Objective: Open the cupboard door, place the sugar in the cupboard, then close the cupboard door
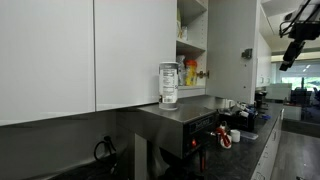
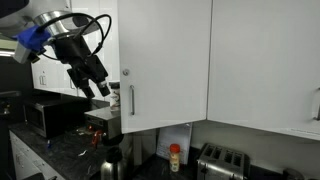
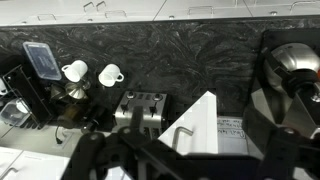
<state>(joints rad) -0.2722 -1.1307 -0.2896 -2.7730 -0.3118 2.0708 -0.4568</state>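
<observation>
In this kitchen the cupboard [image 1: 192, 40] is open, ready for the sugar jar [image 1: 168, 84] mid-frame; the pincer [image 2: 97, 90] hangs open, empty.

Dark countertop [image 3: 200, 50] with toaster [image 3: 143, 106], white cups [image 3: 76, 70]

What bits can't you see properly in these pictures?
- sugar: in an exterior view, too small and blurry to read any label.
- cupboard: in an exterior view, only a narrow strip of shelves shows; white panels hide the rest.
- packages: same view, too small to read.
</observation>
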